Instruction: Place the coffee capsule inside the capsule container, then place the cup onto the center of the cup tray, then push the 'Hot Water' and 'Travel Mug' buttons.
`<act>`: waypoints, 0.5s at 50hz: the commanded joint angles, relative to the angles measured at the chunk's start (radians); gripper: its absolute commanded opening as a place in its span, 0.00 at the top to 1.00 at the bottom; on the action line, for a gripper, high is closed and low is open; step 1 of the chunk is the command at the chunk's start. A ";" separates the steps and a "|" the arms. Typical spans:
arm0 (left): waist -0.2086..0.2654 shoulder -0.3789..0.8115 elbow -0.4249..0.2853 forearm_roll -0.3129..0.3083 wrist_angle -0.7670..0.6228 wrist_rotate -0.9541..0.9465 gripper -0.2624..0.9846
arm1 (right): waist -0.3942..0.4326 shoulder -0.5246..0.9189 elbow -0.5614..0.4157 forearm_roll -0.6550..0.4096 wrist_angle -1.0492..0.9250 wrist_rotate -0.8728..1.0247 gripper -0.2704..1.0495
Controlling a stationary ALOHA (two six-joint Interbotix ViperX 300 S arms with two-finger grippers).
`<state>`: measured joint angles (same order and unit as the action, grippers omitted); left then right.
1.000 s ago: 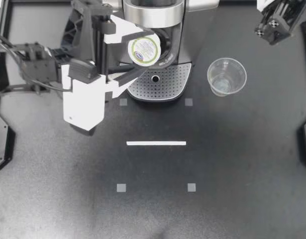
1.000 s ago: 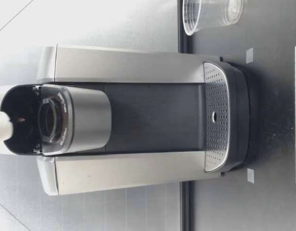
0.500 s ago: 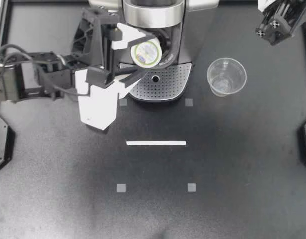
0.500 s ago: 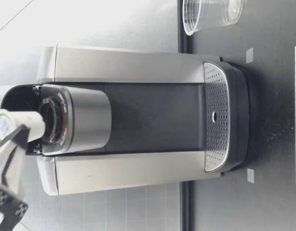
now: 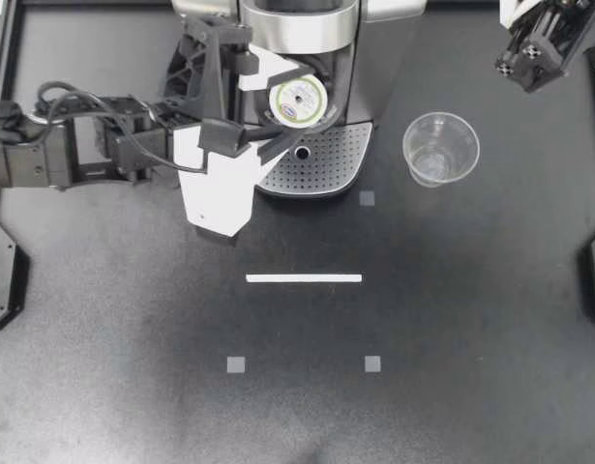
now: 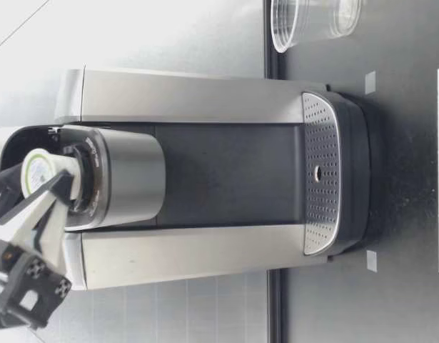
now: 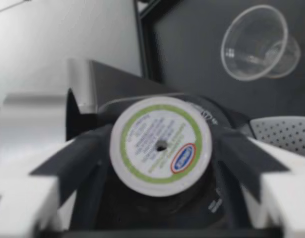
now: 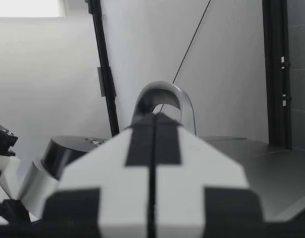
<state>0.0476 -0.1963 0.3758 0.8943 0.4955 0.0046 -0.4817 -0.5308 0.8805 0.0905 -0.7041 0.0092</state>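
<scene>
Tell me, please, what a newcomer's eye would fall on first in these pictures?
First, the left tool opening around a green-ringed coffee capsule at the open top of the silver coffee machine. Then the clear cup standing on the table right of the machine, with the right tool shut above the far corner.

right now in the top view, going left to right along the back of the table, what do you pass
my left arm → coffee capsule let go at the machine's open holder → cup → my right gripper
</scene>
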 commanded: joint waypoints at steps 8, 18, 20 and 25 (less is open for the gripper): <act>0.014 -0.015 -0.018 0.014 0.018 -0.028 0.20 | 0.005 0.000 -0.011 -0.002 -0.003 0.002 0.78; 0.014 -0.054 -0.006 0.015 0.011 -0.040 0.20 | 0.005 0.015 -0.015 -0.002 -0.009 0.003 0.78; 0.014 -0.058 -0.005 0.015 0.009 -0.041 0.20 | 0.005 0.018 -0.015 -0.002 -0.009 0.003 0.78; 0.014 -0.067 -0.003 0.015 -0.005 -0.043 0.20 | 0.005 0.023 -0.017 -0.002 -0.009 0.003 0.78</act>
<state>0.0460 -0.2316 0.3866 0.9035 0.5031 -0.0368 -0.4817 -0.5062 0.8820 0.0905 -0.7041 0.0107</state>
